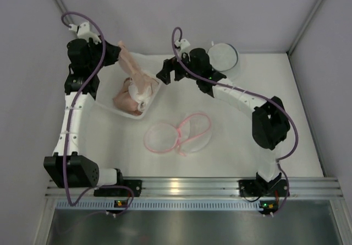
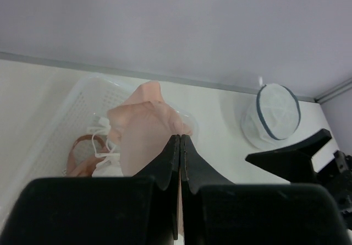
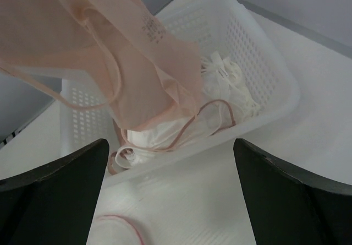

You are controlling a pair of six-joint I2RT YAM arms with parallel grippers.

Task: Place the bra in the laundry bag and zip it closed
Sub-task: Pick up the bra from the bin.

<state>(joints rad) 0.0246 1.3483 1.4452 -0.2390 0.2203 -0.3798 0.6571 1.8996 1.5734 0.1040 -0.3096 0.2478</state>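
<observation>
A peach bra (image 1: 133, 69) hangs stretched from my left gripper (image 1: 119, 50) down into the white basket (image 1: 155, 98). In the left wrist view the jaws of my left gripper (image 2: 180, 139) are pressed together on the bra's fabric (image 2: 144, 125). My right gripper (image 1: 164, 72) stands wide open just right of the basket, holding nothing. The right wrist view has the bra (image 3: 110, 52) hanging above the basket (image 3: 258, 63), beyond the right gripper (image 3: 170, 179). The laundry bag (image 1: 179, 133), round mesh with a pink rim, lies open on the table's middle.
More underwear, white and pink, lies in the basket (image 3: 165, 135). A second round white mesh bag with a grey zip (image 1: 223, 55) sits at the back right by the wall. Walls close in the table on three sides.
</observation>
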